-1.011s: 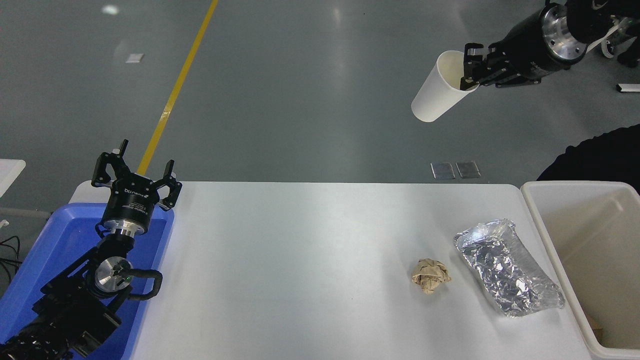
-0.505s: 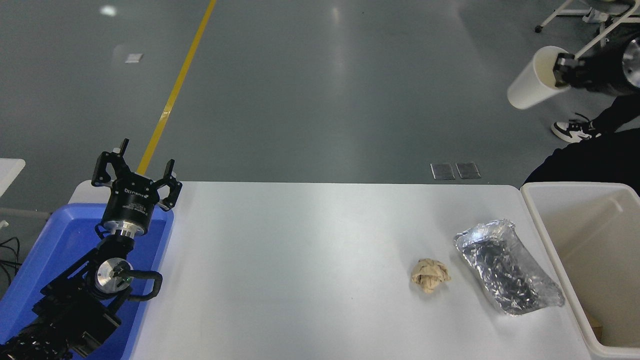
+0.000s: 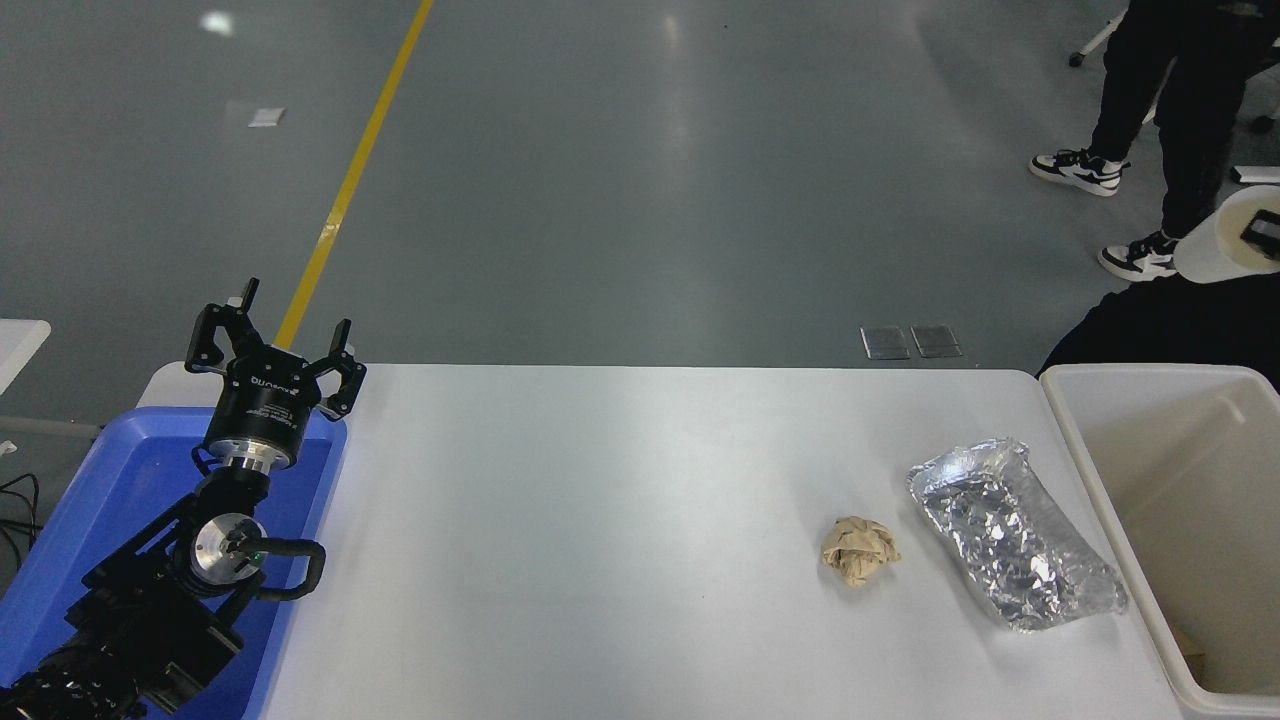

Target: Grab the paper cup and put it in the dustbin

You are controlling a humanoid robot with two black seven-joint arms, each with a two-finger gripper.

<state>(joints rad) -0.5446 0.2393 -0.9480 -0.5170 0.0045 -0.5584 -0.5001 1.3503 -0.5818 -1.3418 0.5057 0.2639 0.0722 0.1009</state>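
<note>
The white paper cup (image 3: 1218, 243) hangs in the air at the picture's right edge, tilted, mouth towards the right, above and beyond the far end of the dustbin (image 3: 1150, 371). Only a black sliver of my right gripper (image 3: 1264, 234) shows at the cup's mouth; the rest of the arm is out of frame. It holds the cup by the rim. The cream-white dustbin stands against the table's right end with a scrap of brown paper at its bottom. My left gripper (image 3: 279, 336) is open and parked at the lower left.
A crumpled brown paper ball (image 3: 860, 550) and a crinkled silver foil tray (image 3: 1015, 535) lie on the white table (image 3: 600, 500) near the bin. A blue tub (image 3: 120, 490) sits under the left arm. A person's legs (image 3: 1165, 90) stand at the top right.
My right gripper has carried the cup to the right and lower, from the upper middle right to the right edge, nearly out of frame. The left arm has not moved.
</note>
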